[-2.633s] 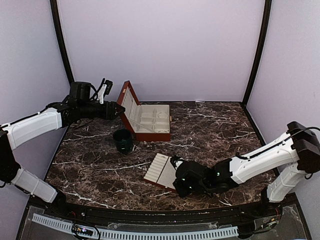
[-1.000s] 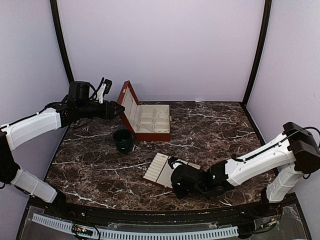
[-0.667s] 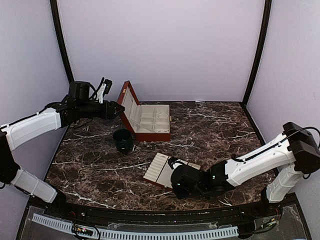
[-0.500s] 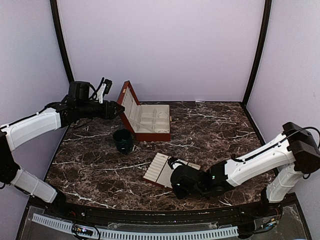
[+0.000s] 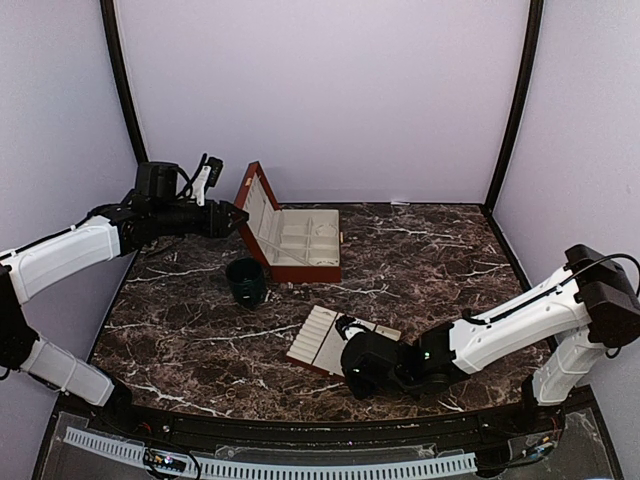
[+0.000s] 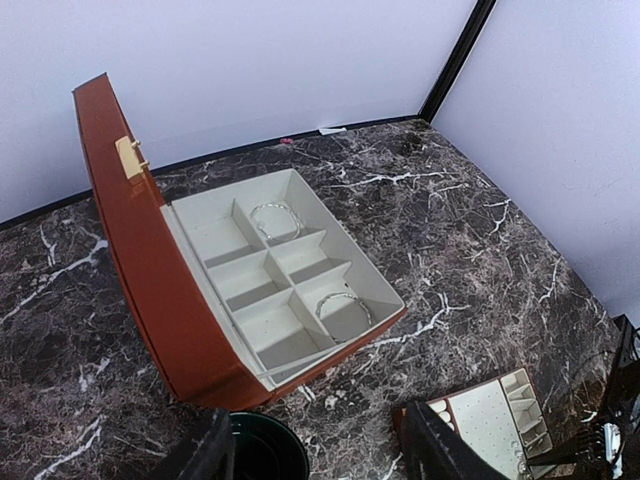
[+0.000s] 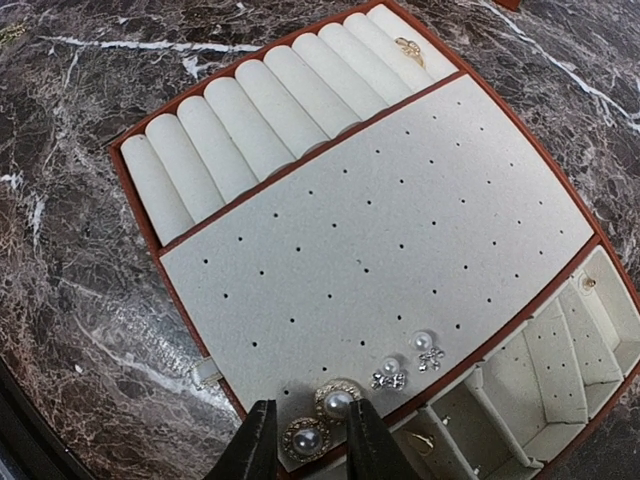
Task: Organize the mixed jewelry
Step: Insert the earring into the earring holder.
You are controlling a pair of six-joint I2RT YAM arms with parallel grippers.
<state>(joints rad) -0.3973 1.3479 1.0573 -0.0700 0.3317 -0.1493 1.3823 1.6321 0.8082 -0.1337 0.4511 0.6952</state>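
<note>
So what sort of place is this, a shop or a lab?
Likely a lab test booth: plain lilac walls box in a marble-look table, with two robot arms and an open jewelry box on it.

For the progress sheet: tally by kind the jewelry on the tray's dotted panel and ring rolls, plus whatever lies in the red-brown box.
Gold-rimmed pearl studs: 2
Small pearl studs with sparkly bases: 2
Gold piece on the ring rolls: 1
Thin loops in the red-brown box: 2
Total: 7
</note>
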